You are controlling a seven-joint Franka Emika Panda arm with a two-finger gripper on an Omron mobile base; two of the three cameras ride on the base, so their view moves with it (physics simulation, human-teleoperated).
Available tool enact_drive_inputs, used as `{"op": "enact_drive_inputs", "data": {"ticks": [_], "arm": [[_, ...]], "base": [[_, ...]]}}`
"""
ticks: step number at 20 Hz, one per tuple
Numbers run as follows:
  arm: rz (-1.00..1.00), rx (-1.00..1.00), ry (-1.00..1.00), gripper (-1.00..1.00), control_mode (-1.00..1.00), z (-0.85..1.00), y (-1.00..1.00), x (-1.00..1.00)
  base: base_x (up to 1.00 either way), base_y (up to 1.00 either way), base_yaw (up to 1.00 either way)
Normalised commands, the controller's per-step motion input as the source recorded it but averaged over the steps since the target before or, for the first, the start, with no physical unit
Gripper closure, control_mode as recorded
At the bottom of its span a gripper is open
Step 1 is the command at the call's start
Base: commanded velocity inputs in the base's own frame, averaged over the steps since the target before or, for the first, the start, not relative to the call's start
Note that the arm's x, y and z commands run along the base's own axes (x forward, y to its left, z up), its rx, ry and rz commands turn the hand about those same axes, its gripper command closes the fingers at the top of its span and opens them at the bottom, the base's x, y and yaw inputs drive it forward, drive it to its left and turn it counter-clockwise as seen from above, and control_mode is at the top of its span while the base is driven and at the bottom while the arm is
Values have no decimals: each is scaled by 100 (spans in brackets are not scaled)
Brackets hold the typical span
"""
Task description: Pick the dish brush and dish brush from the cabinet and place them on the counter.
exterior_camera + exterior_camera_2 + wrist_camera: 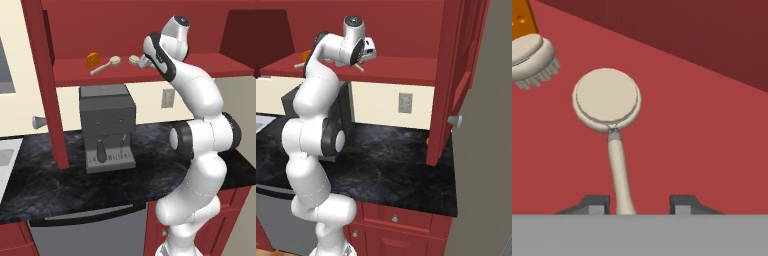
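Note:
On the red inner shelf of the cabinet (200, 67) lie two pale beige dish brushes. One dish brush (607, 100) lies with its round head away from me and its thin handle running back between my fingertips. My gripper (639, 204) straddles that handle, jaws still apart: the left fingertip is close to the handle and a gap shows on the right. The other dish brush (532, 57) lies further left, beside a small orange block (522, 20). From the left base view both brushes (106, 65) (133, 59) show on the shelf, my hand at the right one's handle. The black counter (50, 175) lies below.
A grey coffee machine (106, 125) stands on the counter under the shelf. Open red cabinet doors hang at the left (47, 85) and at the right (456, 75). A wall socket (405, 102) sits above the counter. Base cabinets (401, 220) line the front.

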Motion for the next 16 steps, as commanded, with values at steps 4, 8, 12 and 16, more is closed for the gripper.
{"op": "enact_drive_inputs", "data": {"ticks": [4,8,12,16], "arm": [[0,0,0,100,-100,-1,5,0],[0,0,0,100,-100,3,0,-9],[-2,0,0,100,-100,18,0,-8],[-2,0,0,100,-100,7,0,-10]], "base": [[0,0,0],[0,0,0],[0,0,0],[0,0,0]]}}
